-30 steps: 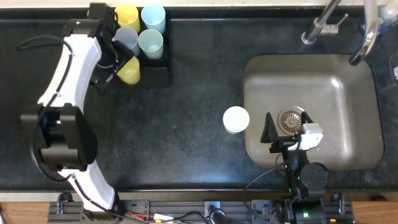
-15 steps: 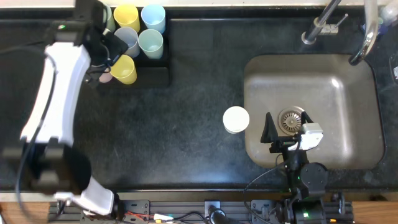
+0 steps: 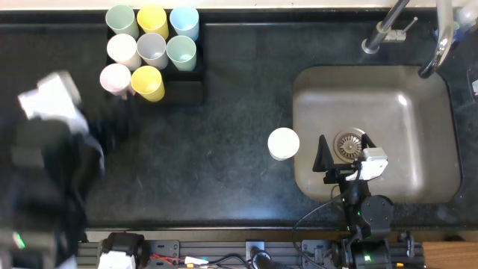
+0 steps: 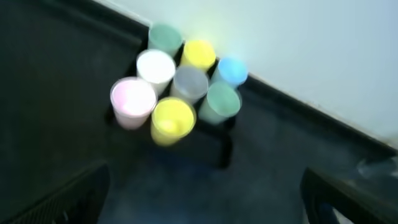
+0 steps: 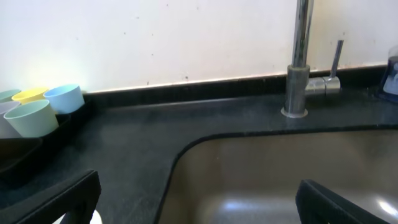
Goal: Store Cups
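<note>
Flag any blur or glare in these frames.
Top view: the left arm is smeared, while the cups and sink are crisp. Left wrist view: everything is soft, cups included. Right wrist view: sharp, with a bright glare patch on the sink floor.

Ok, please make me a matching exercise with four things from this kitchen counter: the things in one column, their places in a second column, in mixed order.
Things:
1. pink plastic cup
2. light blue plastic cup
3. lone white plastic cup
4. round metal drain

Places:
a. on the black counter, beside the sink, at its left rim
b. in the sink's bottom
c. by the wall, at the cup group's right end
d. at the cup group's left, beside a yellow cup

Pairs: 1-d, 2-c, 3-a, 4-b
</note>
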Controlling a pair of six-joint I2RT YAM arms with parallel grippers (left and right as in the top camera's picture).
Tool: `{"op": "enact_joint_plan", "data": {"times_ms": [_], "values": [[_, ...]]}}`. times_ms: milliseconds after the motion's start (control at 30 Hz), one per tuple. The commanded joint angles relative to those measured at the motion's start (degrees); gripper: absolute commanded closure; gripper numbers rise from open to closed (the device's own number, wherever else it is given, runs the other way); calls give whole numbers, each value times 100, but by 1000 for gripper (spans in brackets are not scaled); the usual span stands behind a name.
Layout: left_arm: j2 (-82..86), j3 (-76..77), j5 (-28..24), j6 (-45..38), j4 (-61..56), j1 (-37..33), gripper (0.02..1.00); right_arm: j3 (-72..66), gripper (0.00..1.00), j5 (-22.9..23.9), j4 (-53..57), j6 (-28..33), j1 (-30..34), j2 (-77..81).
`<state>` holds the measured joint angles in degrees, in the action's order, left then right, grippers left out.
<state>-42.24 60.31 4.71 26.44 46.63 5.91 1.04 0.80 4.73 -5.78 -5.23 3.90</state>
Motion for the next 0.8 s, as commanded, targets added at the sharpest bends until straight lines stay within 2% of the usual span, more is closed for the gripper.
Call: {"op": "enact_joint_plan", "data": {"times_ms": [33,167,300,400,467,667,800], "values": [[1517,-2494,-531,-1786,-1344,-22,20,-76,5,-15,-28,-24,37,-44],[2767,-4518,-605,-2199,-3910,-44,23,-76,3,-15,-28,-24,37,-44],[3547,-5659,-614,-2197,-5486,-59,20,-76,5,-15,-28,-24,37,-44],[3978,-6004,-625,-2194,-5486,-59,20,-76,7,-15,-28,-24,37,-44],[4212,-5984,-616,-2197,-4854,-63,20,-76,3,-15,-28,-24,37,-44],[4210,-5984,-608,-2194,-4157,-63,20,-76,3,-15,-28,-24,37,-44],[4210,-5984,-612,-2194,-4190,-63,20,-76,3,-15,-28,-24,37,-44]]}}
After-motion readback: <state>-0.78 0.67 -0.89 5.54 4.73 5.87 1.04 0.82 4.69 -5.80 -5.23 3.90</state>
